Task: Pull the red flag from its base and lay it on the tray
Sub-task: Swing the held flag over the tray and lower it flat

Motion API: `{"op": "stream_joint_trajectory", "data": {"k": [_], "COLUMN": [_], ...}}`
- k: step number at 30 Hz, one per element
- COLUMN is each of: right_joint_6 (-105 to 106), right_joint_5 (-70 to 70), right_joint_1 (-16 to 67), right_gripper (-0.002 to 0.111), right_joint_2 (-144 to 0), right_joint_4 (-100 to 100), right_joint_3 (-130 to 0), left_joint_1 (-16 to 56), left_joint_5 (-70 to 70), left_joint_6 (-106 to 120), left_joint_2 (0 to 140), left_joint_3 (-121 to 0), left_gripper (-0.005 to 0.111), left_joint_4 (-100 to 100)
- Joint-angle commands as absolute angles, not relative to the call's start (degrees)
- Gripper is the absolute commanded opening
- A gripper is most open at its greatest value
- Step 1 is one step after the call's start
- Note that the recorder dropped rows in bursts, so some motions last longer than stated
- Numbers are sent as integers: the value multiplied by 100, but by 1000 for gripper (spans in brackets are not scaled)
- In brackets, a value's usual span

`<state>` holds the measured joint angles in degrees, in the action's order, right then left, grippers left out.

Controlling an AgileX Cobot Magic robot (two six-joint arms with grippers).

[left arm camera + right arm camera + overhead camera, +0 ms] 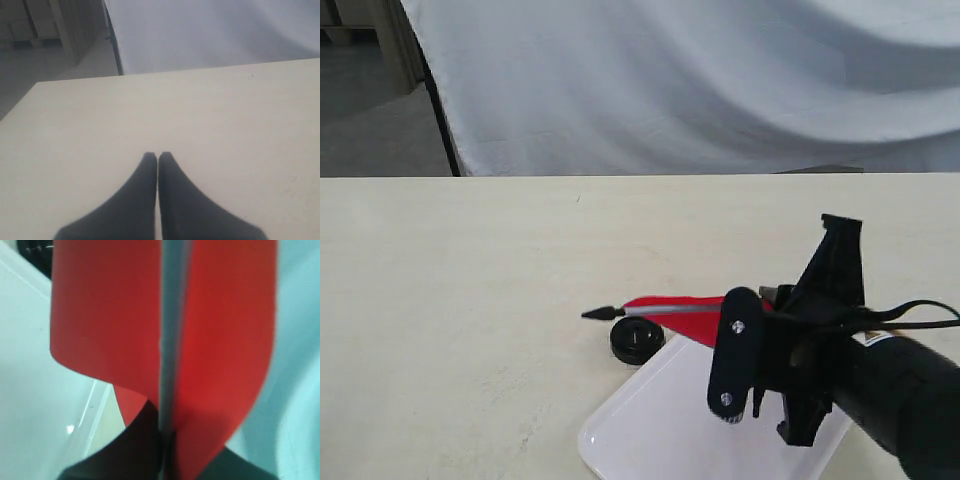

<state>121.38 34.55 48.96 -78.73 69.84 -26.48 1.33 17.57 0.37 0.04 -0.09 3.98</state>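
Note:
My right gripper [772,300] is shut on the pole of the red flag [672,311], which it holds level and off the base. The black pointed tip [591,314] aims left, just past the round black base [637,342] that rests on the table at the far corner of the white tray [655,425]. Seen from the right wrist, the grey-white pole [171,340] runs out from between the shut fingers, red cloth [220,330] hangs on both sides of it, and the tray [30,390] lies below. My left gripper [157,158] is shut on nothing, over bare table.
The cream table [470,280] ends at a far edge with a white cloth backdrop [700,80] behind it. The right arm's black wrist and cable [890,385] hang over the tray's right side.

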Motion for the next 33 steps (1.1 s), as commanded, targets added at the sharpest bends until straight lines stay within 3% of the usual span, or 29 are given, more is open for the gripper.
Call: {"op": "stream_joint_trajectory", "data": {"k": [1, 12, 14, 18, 20, 33], "right_joint_6": [12173, 12173, 12173, 12173, 12173, 12138], "right_joint_5": [3399, 4128, 4110, 3842, 3842, 4892], "right_joint_1": [4874, 4884, 4895, 4895, 4895, 5503], "right_gripper": [-1, 1, 17, 67, 77, 75], "right_joint_2": [-8661, -9958, -9958, -9958, -9958, -9958], "right_joint_4": [6623, 6093, 6093, 6139, 6182, 6647], "right_joint_3": [-2619, -2666, -2666, -2654, -2654, -2654], "left_joint_1": [121, 121, 121, 121, 121, 121], "left_joint_5": [1722, 1722, 1722, 1722, 1722, 1722], "left_joint_6": [0, 0, 0, 0, 0, 0], "left_joint_2": [0, 0, 0, 0, 0, 0], "left_joint_3": [0, 0, 0, 0, 0, 0], "left_gripper": [1, 1, 1, 1, 1, 1], "left_joint_4": [426, 426, 426, 426, 426, 426]}}
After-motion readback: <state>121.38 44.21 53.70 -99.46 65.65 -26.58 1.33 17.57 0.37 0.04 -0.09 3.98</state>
